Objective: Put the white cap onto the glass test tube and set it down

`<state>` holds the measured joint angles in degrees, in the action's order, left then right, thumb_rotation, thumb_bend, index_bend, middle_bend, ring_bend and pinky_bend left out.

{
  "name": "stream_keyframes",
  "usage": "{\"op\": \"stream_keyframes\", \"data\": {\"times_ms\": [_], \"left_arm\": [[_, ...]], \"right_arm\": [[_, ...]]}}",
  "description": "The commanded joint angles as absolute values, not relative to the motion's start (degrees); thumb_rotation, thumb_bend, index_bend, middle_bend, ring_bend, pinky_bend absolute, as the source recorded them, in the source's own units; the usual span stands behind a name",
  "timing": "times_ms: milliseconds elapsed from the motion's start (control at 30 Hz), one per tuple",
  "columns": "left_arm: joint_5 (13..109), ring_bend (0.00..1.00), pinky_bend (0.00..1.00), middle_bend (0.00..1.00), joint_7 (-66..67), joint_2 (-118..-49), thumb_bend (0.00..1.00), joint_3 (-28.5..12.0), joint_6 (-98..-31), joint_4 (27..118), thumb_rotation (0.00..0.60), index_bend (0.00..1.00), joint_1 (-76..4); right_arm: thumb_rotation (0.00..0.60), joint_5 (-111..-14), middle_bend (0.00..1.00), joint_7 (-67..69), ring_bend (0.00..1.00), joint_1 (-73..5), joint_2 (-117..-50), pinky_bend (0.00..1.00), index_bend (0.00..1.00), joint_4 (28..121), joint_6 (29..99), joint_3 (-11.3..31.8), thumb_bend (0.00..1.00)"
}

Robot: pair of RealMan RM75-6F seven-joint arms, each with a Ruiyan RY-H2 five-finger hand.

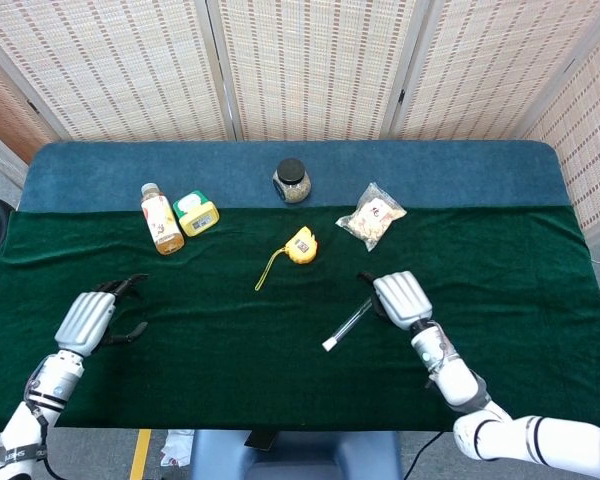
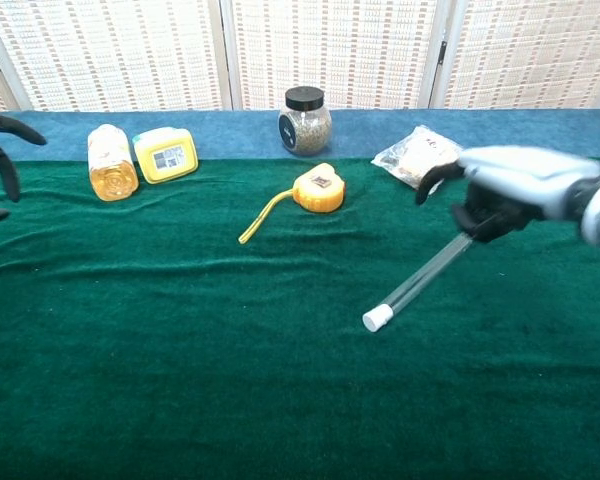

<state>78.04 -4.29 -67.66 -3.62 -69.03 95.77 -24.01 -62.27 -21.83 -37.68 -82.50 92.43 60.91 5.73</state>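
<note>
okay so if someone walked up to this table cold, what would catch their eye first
Most likely the glass test tube with its white cap on, slanting down from the right hand, which holds its far end over the green cloth. Next, the bright yellow tape measure near the table's middle. The left hand hangs open and empty near the left edge.

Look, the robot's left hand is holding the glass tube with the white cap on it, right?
Not quite. It's the right hand that holds the glass test tube, and the white cap is on its lower end. The chest view shows this. The left hand is far away by the table's edge, holding nothing.
</note>
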Motion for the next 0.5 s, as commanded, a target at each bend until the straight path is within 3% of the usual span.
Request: {"op": "stream_keyframes", "data": {"times_ms": [33,100,200,333,500], "left_arm": [[76.6,0.28,0.28,0.48,-1.6,-66.9,0.36,-3.4,-72.3,94.5,0.600,0.23,-21.4],[75.8,0.28,0.27,0.48,0.0,-66.8,0.36,-3.4,-74.4,93.8,0.600,0.25,-19.9],[75.0,0.28,0.26,0.47,1.7,-66.7,0.36,-3.5,-76.8,92.7,0.600,0.26,-18.1],[73.7,0.23,0.20,0.41,5.3,-66.4,0.35,-3.2,-79.7,91.7,0.600,0.22,-15.5],[74.2,0.17,0.16,0.32,7.0,-65.9,0.34,-2.7,-83.2,93.3,0.600,0.18,-12.7]], "right_arm": [[0.600,-66.4,0.75,-19.9,0.93,-33.0,-76.1,0.97,0.28,97.3,66.9,4.4,0.79],[0.600,-68.2,0.59,-18.0,0.80,-30.6,-72.9,0.85,0.28,98.8,69.4,3.5,0.79],[0.600,-70.7,0.37,-14.9,0.54,-27.4,-69.2,0.56,0.26,100.2,72.6,2.4,0.79],[0.600,-73.9,0.14,-11.7,0.26,-22.7,-64.3,0.19,0.13,101.2,76.8,0.1,0.75],[0.600,-77.1,0.04,-9.3,0.15,-17.2,-62.0,0.07,0.05,101.3,82.9,-1.5,0.74]]}}
